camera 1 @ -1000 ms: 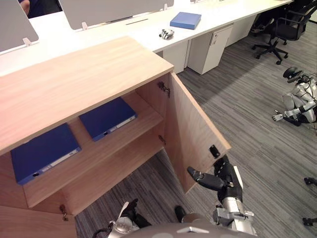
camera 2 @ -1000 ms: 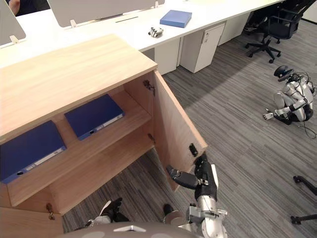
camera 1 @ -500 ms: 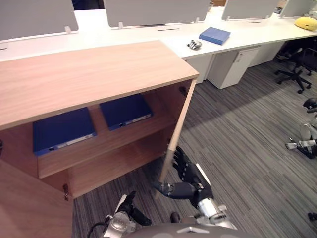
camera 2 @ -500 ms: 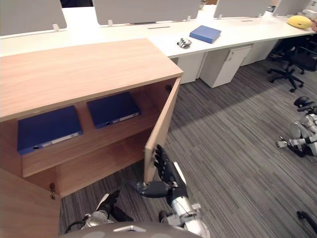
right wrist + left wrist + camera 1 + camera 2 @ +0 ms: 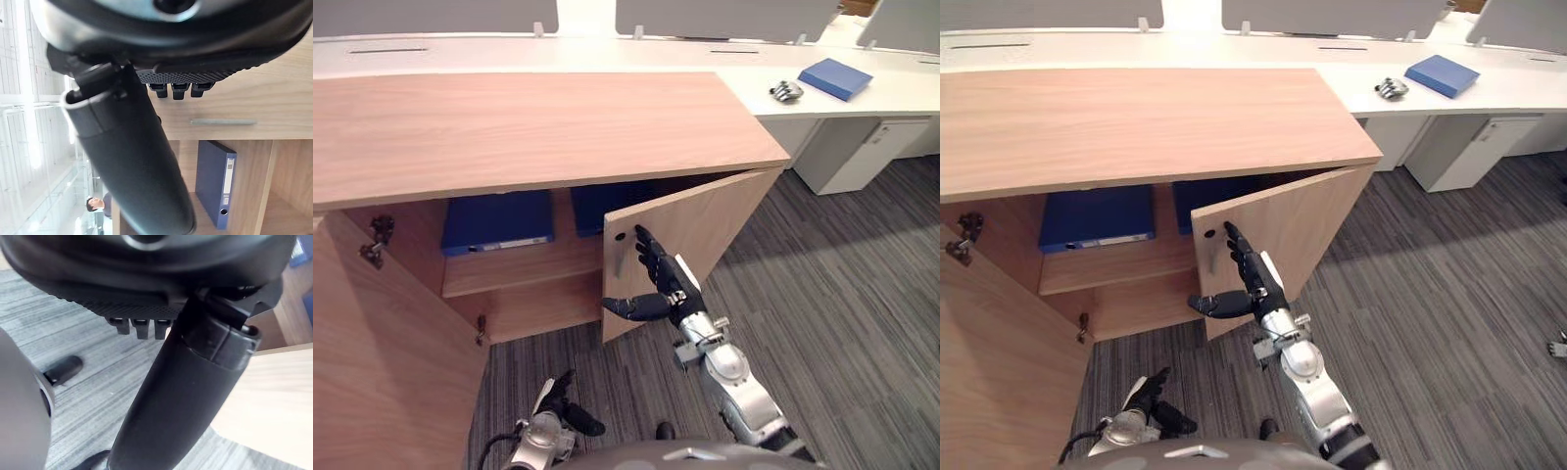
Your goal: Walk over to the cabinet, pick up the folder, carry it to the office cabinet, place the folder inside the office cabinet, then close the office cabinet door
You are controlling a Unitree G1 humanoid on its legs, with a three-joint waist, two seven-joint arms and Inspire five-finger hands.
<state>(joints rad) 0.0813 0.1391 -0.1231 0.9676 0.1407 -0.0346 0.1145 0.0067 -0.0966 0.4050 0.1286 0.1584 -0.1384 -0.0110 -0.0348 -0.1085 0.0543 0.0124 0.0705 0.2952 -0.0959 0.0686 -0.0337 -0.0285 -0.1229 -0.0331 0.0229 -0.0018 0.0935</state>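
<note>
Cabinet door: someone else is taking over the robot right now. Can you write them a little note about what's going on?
Right hand: open, straight fingers against the outside of the right door, beside its handle.
Left hand: open, hanging low near the floor, holding nothing.
Things: two blue folders lie on the shelf inside the cabinet. One is in plain sight, the other is partly behind the right door.
Done: folders are inside; right door is about half shut.
Left: push the right door fully shut. The left door stands wide open too.
</note>
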